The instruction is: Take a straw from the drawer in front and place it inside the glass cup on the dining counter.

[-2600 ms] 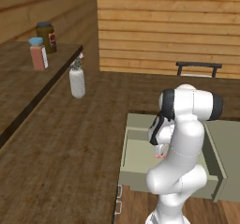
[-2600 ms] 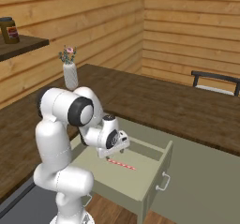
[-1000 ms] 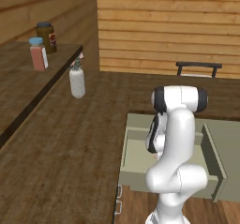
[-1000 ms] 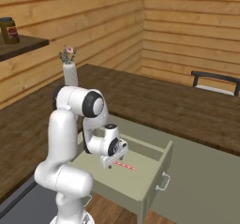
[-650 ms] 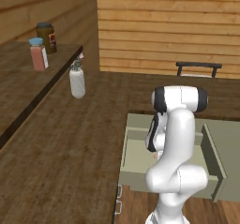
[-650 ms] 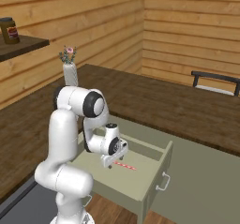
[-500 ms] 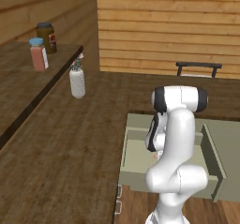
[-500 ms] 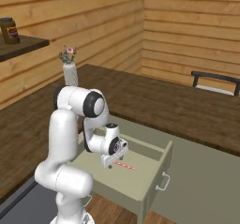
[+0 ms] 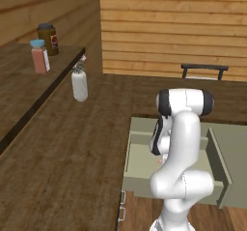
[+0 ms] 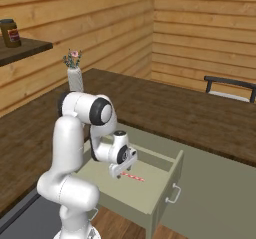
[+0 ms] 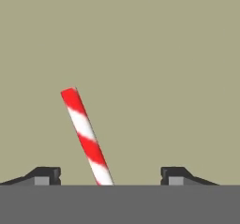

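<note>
Now you're at the pickup: your claw (image 11: 110, 178), spread wide, straddles the straw (image 11: 86, 136) on the drawer (image 10: 120, 193) floor, so clench next.

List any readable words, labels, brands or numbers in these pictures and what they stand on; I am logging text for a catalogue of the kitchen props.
No text can be read.
Dark jar on the shelf: it carries a label with a red patch, too small and blurred to read.
Small jar with a blue lid beside it: no legible label.
Straw, drawer, white vase: red and white stripes or plain surfaces, no writing.
</note>
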Controlling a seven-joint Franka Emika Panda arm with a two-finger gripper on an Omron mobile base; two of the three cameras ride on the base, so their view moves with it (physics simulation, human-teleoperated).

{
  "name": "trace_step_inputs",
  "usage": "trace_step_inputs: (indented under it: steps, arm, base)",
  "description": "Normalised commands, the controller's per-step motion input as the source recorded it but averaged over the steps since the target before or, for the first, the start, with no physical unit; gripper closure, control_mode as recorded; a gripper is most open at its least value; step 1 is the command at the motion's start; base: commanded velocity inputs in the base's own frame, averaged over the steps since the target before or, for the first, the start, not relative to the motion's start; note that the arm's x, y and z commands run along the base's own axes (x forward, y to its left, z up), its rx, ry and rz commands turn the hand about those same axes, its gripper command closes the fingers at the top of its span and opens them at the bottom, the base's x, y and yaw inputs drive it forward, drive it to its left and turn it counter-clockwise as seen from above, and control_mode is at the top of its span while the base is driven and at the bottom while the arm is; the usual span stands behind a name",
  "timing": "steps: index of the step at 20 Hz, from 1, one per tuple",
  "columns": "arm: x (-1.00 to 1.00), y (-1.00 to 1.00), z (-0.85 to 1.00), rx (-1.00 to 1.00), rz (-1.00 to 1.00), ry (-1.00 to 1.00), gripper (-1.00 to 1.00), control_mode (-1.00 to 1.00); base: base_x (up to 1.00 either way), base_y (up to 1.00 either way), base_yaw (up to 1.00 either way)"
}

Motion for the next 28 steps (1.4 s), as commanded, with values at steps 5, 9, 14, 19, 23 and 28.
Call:
trace_step_inputs:
  steps: [5,9,14,19,23,28]
  arm:
    - [0.00,-0.02,-0.05,0.00,0.03,0.01,1.00,-1.00]
    - [0.00,-0.03,0.00,0.01,0.02,0.01,1.00,-1.00]
    - [-0.18,-0.01,0.25,0.03,0.00,0.00,1.00,-1.00]
    - [-0.50,0.00,0.97,0.09,0.00,-0.09,1.00,-1.00]
    - [-0.47,0.00,1.00,0.09,0.00,-0.10,1.00,-1.00]
    - [-0.08,0.02,1.00,0.07,-0.01,-0.16,1.00,-1.00]
  base:
    - [0.00,0.00,0.00]
    - [0.00,0.00,0.00]
    - [0.00,0.00,0.00]
    - [0.00,0.00,0.00]
    - [0.00,0.00,0.00]
    - [0.00,0.00,0.00]
